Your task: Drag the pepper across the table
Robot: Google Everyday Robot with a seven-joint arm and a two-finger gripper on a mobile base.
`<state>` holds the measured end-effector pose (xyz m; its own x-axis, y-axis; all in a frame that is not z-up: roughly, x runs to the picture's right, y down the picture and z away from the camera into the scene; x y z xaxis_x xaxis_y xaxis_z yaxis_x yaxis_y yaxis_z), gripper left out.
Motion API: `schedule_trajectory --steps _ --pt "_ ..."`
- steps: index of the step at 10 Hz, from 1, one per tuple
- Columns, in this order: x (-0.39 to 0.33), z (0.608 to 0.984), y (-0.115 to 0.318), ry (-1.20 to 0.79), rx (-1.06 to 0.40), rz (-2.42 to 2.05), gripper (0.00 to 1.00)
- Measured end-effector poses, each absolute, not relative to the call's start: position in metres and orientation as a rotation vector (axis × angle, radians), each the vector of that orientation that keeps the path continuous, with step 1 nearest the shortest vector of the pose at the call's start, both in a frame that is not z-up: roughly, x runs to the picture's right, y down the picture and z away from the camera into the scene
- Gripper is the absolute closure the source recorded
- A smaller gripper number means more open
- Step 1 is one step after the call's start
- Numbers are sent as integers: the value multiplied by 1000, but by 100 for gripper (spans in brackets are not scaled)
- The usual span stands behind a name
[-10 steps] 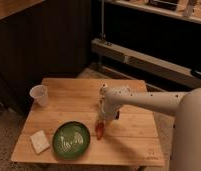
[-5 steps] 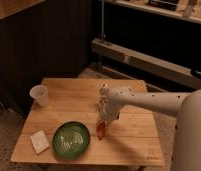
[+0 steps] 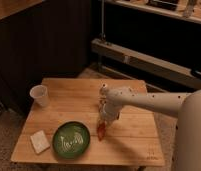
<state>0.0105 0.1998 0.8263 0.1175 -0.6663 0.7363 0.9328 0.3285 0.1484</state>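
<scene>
The small red-orange pepper [image 3: 101, 131] is held in my gripper over the light wooden table [image 3: 69, 97], just right of the green plate [image 3: 71, 140]. My white arm reaches in from the right, and my gripper [image 3: 103, 120] points down at the pepper's upper end, holding it. The gripper's body hides the pepper's top.
A white cup [image 3: 39, 95] stands at the table's left back. A pale sponge-like block [image 3: 40, 141] lies at the front left corner. Dark shelving and a metal rail lie beyond the table.
The gripper and the pepper have barely moved; otherwise the scene is the same.
</scene>
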Motion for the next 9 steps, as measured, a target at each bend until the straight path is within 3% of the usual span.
schedule_trajectory --steps 9 --pt "14 823 202 -822 -391 -1239 100"
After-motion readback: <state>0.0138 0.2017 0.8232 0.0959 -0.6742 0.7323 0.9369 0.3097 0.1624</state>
